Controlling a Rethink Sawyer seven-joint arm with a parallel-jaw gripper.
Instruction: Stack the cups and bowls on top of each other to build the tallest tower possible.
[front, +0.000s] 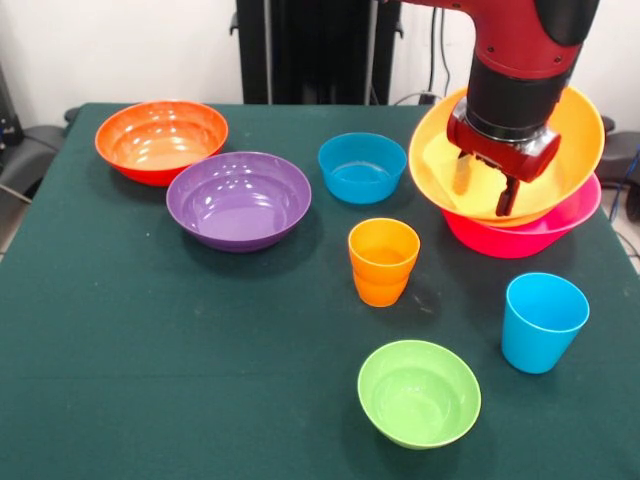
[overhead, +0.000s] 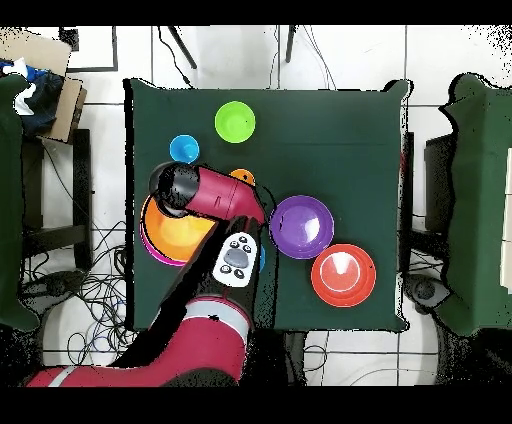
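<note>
Gripper (front: 487, 187) mine, fingers apart, holding nothing, down inside large orange bowl (front: 570, 150), which sits tilted in hot pink bowl (front: 560, 225) under me. Tower base looks begun. Next, I judge: rise clear, fetch purple bowl (front: 238, 200) off to side.

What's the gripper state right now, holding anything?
Gripper: open, holding nothing, fingers down inside the large orange bowl nested in the hot pink bowl.

The gripper (front: 487, 184) reaches into a tilted large orange bowl (front: 570, 140) nested in a hot pink bowl (front: 560, 225); an orange cup (front: 383, 260) stands nearby on the green table (front: 150, 350).
</note>
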